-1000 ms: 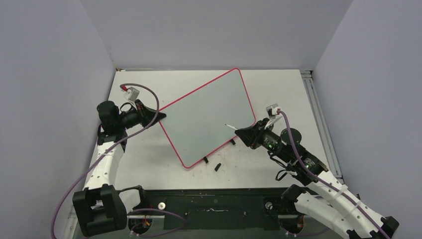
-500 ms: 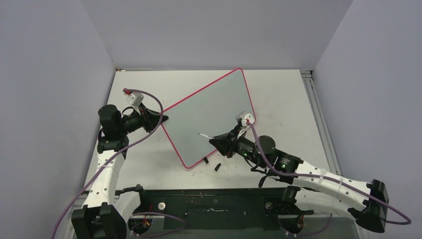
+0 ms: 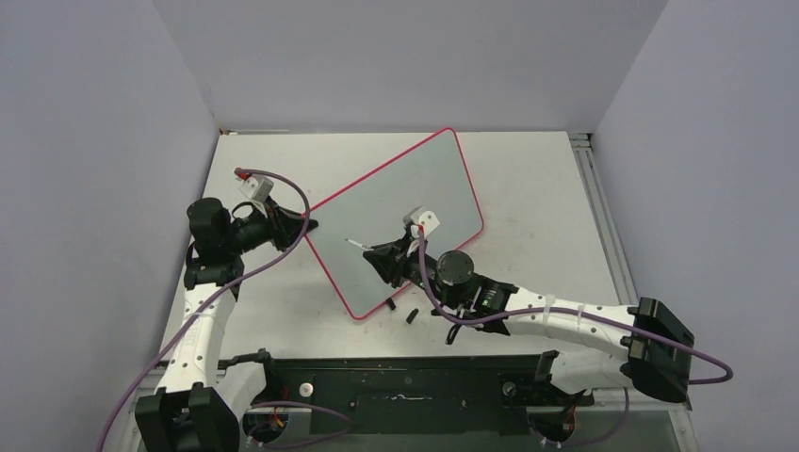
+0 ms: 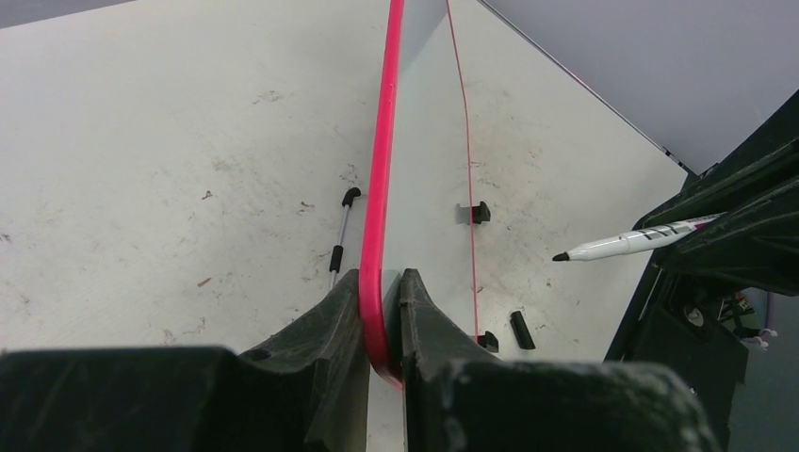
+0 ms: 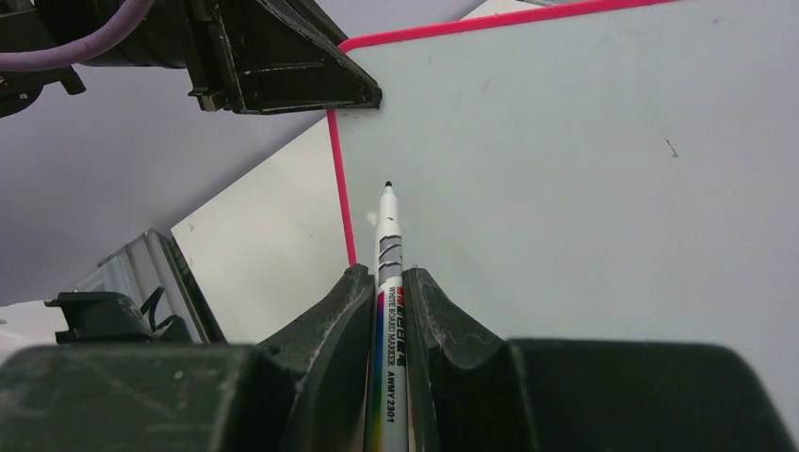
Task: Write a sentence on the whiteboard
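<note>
The whiteboard (image 3: 405, 202) lies slanted on the table, with a pink-red rim and a blank face; no sentence shows on it. My left gripper (image 3: 306, 226) is shut on the board's left corner, and its jaws pinch the pink rim (image 4: 382, 315). My right gripper (image 3: 377, 256) is shut on a white whiteboard marker (image 5: 387, 245), uncapped with a black tip. The marker (image 3: 356, 244) points left over the board's lower left part, close to the left rim (image 5: 341, 188). I cannot tell whether the tip touches the face. The marker also shows in the left wrist view (image 4: 631, 243).
The black marker cap (image 3: 412, 315) lies on the table just right of the board's near corner, and also shows in the left wrist view (image 4: 520, 330). A small black foot (image 3: 389, 303) sits at the board's near edge. A thin rod (image 4: 341, 231) lies left of the rim. Grey walls enclose the table.
My right arm has swung left across the board, carrying the marker from the board's right part to its lower left part. My left gripper has kept its hold on the corner.
</note>
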`<state>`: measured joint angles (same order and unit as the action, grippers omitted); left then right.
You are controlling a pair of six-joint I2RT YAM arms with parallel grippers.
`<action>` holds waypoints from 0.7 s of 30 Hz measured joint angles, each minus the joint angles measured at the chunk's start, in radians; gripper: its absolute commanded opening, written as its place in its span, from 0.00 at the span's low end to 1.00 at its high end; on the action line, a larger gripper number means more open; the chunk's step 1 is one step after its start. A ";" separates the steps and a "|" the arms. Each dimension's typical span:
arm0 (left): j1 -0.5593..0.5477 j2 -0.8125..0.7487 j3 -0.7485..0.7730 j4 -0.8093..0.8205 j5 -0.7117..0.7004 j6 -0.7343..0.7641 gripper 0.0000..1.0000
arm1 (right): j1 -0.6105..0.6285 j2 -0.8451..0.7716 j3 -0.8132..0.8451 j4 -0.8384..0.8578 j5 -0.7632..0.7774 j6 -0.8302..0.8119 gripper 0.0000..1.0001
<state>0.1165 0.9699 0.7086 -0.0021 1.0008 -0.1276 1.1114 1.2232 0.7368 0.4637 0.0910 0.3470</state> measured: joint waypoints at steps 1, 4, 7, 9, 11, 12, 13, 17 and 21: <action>0.000 0.000 0.001 -0.003 0.000 0.002 0.00 | 0.003 0.015 0.007 0.015 0.002 -0.006 0.05; 0.000 0.000 0.001 -0.008 -0.001 0.006 0.00 | 0.008 0.057 0.032 0.048 0.007 -0.026 0.05; 0.000 0.000 0.001 -0.011 -0.002 0.009 0.00 | 0.010 0.099 0.054 0.083 0.012 -0.045 0.05; 0.000 0.000 0.002 -0.014 -0.002 0.012 0.00 | 0.011 0.121 0.065 0.097 0.019 -0.053 0.05; 0.000 0.000 0.003 -0.019 -0.002 0.013 0.00 | 0.011 0.140 0.072 0.112 0.026 -0.060 0.05; 0.000 0.000 0.004 -0.021 -0.002 0.013 0.00 | 0.011 0.148 0.076 0.118 0.029 -0.064 0.05; 0.000 0.000 0.005 -0.023 -0.002 0.014 0.00 | 0.012 0.158 0.082 0.123 0.031 -0.068 0.05; 0.000 0.000 0.005 -0.028 -0.002 0.019 0.00 | 0.015 0.196 0.109 0.135 0.037 -0.082 0.05; 0.000 0.000 0.005 -0.031 -0.002 0.020 0.00 | 0.015 0.229 0.133 0.148 0.040 -0.094 0.05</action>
<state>0.1165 0.9699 0.7136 -0.0330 0.9985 -0.1074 1.1267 1.4525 0.8696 0.6113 0.1314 0.2527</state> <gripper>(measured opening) 0.121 0.153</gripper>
